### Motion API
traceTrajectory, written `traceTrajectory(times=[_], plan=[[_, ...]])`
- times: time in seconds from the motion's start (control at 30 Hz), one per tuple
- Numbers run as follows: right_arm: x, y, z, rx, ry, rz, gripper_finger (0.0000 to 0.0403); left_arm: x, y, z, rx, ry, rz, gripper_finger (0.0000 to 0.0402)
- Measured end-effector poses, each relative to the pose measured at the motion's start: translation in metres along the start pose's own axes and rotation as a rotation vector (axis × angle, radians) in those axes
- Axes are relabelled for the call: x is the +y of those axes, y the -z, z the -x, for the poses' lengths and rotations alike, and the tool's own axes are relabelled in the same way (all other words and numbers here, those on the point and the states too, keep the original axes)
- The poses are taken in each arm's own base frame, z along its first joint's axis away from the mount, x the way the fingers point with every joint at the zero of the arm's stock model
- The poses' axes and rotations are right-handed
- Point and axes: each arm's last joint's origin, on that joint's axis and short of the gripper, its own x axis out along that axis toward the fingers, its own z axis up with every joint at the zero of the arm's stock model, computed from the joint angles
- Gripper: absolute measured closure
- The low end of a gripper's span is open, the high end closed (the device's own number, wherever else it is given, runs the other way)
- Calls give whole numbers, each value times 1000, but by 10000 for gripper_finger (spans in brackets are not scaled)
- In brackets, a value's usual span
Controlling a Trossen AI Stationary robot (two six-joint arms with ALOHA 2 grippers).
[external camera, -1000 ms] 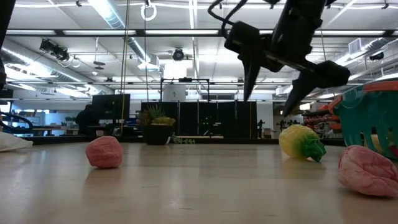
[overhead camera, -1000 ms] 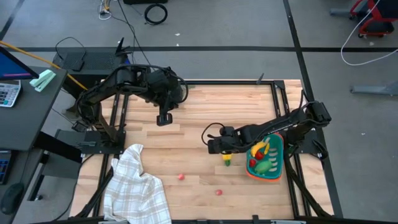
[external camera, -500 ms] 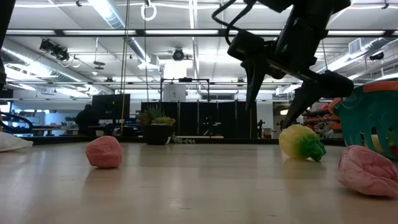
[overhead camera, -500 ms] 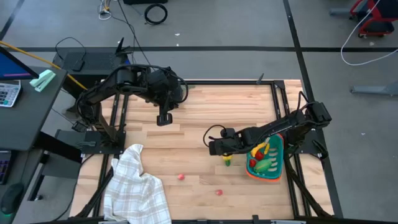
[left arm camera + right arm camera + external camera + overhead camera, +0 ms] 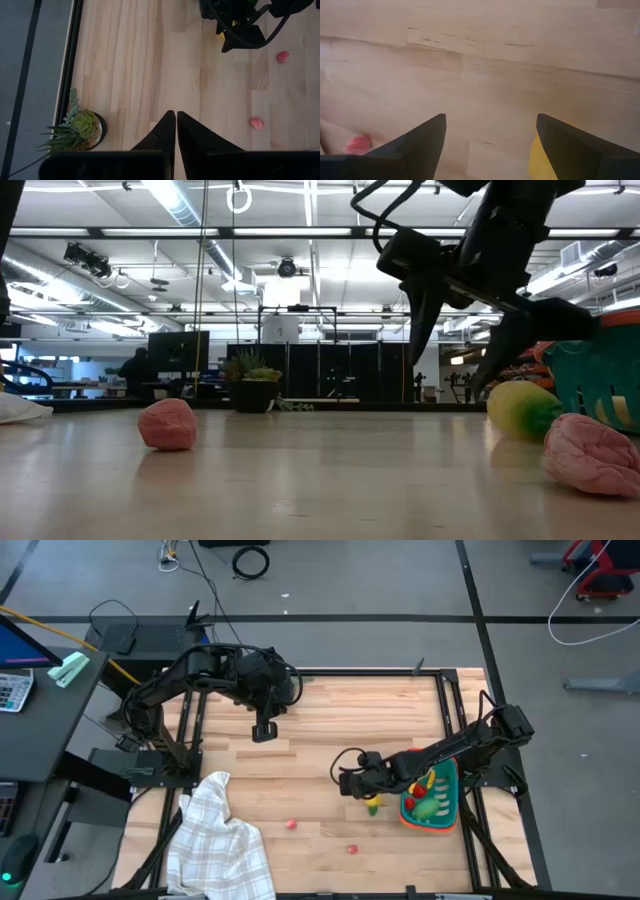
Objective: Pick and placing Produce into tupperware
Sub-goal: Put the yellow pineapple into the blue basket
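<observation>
My right gripper (image 5: 357, 783) stands open, low over the table, just left of the teal tupperware (image 5: 447, 780), which holds a banana, a green vegetable and red pieces. A yellow pepper (image 5: 372, 802) lies on its side on the table between gripper and tub. In the right wrist view the pepper (image 5: 538, 158) shows just inside one finger of the gripper (image 5: 490, 135). In the low view the fingers (image 5: 418, 320) hang above and beside the pepper (image 5: 522, 409). Two tiny red fruits (image 5: 291, 824) (image 5: 352, 849) lie nearer the front edge. My left gripper (image 5: 263, 730) hangs shut, high over the table's far left. My right gripper comes down slanting from above, its fingers astride the table beside the pepper. The inner side of one finger (image 5: 570, 145) stands at the pepper's yellow side (image 5: 536, 152). I cannot tell whether they touch. The pepper rests on the table.
A white checked cloth (image 5: 220, 840) lies bunched at the near left corner. A small potted plant (image 5: 82, 125) stands by the table's edge. In the low view the red fruits show as pink lumps (image 5: 168, 424) (image 5: 592, 455) on the wood.
My right gripper has sunk a little and gone toward the table's near edge, staying open. The yellow pepper has shifted along the table toward the tupperware. My left arm has kept still.
</observation>
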Motion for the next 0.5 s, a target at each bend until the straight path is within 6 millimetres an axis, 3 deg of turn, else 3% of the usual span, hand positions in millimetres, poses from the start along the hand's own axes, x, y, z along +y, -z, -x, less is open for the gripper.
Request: traceTrajectory(times=[0.5], plan=[[-12, 0, 1, 39, 124, 53, 83, 0, 0, 0, 0, 0, 26, 380]])
